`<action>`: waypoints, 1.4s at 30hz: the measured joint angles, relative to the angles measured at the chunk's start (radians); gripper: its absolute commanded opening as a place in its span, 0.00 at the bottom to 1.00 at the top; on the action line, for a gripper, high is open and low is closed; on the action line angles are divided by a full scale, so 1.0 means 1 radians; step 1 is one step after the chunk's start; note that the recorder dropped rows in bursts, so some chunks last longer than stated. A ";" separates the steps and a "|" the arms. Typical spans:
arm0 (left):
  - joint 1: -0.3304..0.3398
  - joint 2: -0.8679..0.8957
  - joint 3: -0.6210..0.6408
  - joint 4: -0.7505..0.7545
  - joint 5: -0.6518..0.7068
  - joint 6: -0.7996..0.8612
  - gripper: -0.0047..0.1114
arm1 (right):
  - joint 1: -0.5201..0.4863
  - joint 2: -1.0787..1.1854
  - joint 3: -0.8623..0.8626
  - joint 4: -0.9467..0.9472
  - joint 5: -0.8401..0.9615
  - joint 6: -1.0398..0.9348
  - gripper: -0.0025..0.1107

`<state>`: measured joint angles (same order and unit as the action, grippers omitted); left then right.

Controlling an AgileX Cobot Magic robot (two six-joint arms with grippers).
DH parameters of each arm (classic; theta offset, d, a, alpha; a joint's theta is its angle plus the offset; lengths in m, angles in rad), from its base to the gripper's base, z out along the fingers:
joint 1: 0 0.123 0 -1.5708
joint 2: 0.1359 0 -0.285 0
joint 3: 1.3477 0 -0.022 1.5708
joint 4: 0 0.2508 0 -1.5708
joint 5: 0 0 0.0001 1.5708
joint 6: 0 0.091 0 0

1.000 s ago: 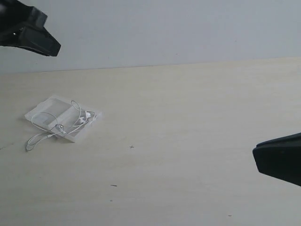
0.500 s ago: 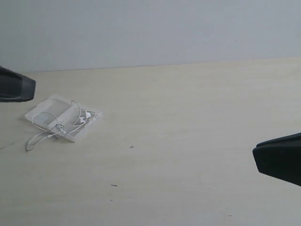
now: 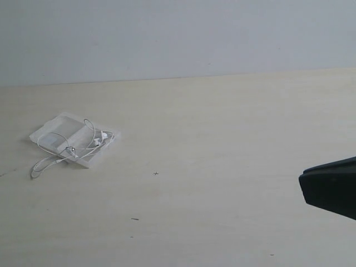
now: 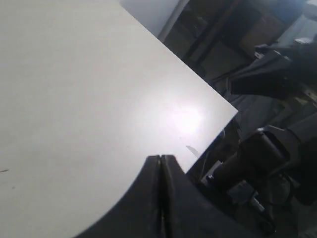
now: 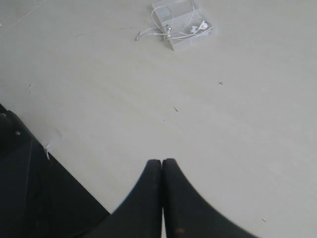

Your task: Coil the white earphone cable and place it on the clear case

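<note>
The white earphone cable (image 3: 99,141) lies loosely coiled on the clear case (image 3: 60,122) at the worktop's (image 3: 222,139) far left, with 1 loop trailing off. The left gripper (image 4: 162,157) and right gripper (image 5: 162,161) are pinched closed and empty. Placement looks done; at most, tuck that loop next.

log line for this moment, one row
white earphone cable: loosely looped on clear case, one loop trailing onto table | left gripper: shut, empty | right gripper: shut, empty, away from case

One clear case (image 3: 58,124), one white earphone cable (image 3: 70,150), one left end effector (image 4: 161,163), one right end effector (image 5: 162,166)
</note>
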<state>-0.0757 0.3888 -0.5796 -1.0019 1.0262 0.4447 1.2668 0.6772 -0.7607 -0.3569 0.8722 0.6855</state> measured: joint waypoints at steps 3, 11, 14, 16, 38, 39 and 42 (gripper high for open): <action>0.000 -0.035 0.002 -0.002 0.046 -0.005 0.04 | 0.000 0.000 0.000 0.000 0.000 0.000 0.02; 0.000 -0.063 0.029 0.002 -0.066 0.062 0.04 | 0.000 0.000 0.000 0.000 0.000 0.000 0.02; 0.000 -0.063 0.081 0.007 -0.220 0.102 0.04 | 0.000 0.000 0.000 0.000 0.000 0.000 0.02; 0.000 -0.063 0.125 0.008 -0.303 0.112 0.04 | 0.000 0.000 0.000 0.000 0.000 0.000 0.02; 0.079 -0.344 0.252 0.175 -0.607 0.123 0.04 | 0.000 0.000 0.000 0.000 0.000 0.000 0.02; 0.091 -0.364 0.252 0.222 -0.613 0.123 0.04 | 0.000 0.000 0.000 0.000 0.000 0.000 0.02; 0.095 -0.382 0.254 0.309 -0.617 0.125 0.04 | 0.000 0.000 0.000 0.000 0.000 0.000 0.02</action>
<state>0.0194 0.0064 -0.3257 -0.6930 0.4094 0.5695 1.2668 0.6772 -0.7607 -0.3569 0.8722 0.6855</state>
